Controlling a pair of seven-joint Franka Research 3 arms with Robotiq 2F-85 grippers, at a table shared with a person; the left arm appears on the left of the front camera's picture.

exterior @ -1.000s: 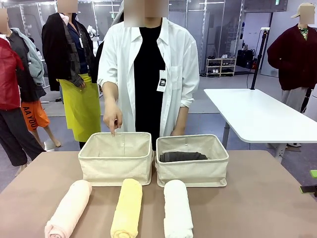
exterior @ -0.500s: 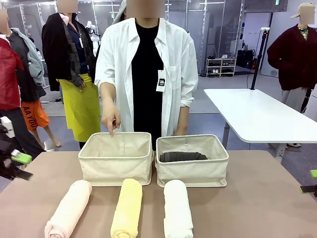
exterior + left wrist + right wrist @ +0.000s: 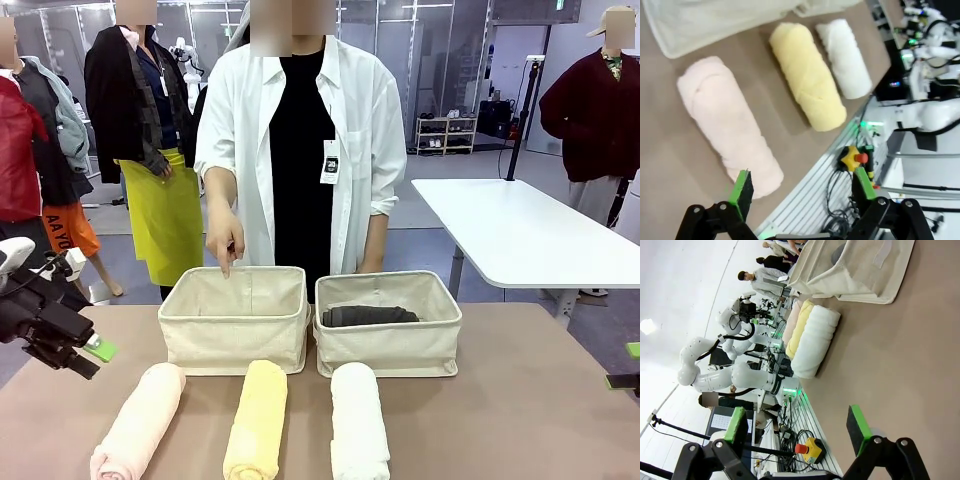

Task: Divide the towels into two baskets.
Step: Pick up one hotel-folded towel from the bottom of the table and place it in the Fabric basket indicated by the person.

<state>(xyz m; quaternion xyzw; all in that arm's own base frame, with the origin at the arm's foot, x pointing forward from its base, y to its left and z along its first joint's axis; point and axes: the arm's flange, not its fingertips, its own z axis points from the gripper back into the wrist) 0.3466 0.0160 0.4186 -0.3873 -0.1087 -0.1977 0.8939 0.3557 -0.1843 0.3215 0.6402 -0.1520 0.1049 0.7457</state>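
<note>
Three rolled towels lie in a row at the table's front: pale pink [image 3: 140, 420], yellow [image 3: 257, 418] and white [image 3: 358, 420]. The dark grey towel [image 3: 368, 316] lies inside the right basket [image 3: 388, 350]. The left basket [image 3: 235, 340] holds nothing that I can see, and a person's hand [image 3: 227, 245] points a finger down into it. My left gripper [image 3: 90, 358] hovers open, left of and above the pink towel [image 3: 725, 120], with the yellow towel [image 3: 807, 82] and the white towel [image 3: 845, 57] beyond. My right gripper [image 3: 622, 366] stands open at the table's right edge, far from the white towel [image 3: 815, 342].
The person in a white shirt [image 3: 300, 140] stands right behind the baskets. A white table [image 3: 520, 235] stands at the back right. Beyond the table's near edge are a rail and an emergency stop button [image 3: 860, 158]. Bare brown tabletop [image 3: 530, 420] lies right of the white towel.
My left arm has come in from the left edge and moved right, towards the pink towel. The person's hand still points into the left basket. The right gripper has not moved.
</note>
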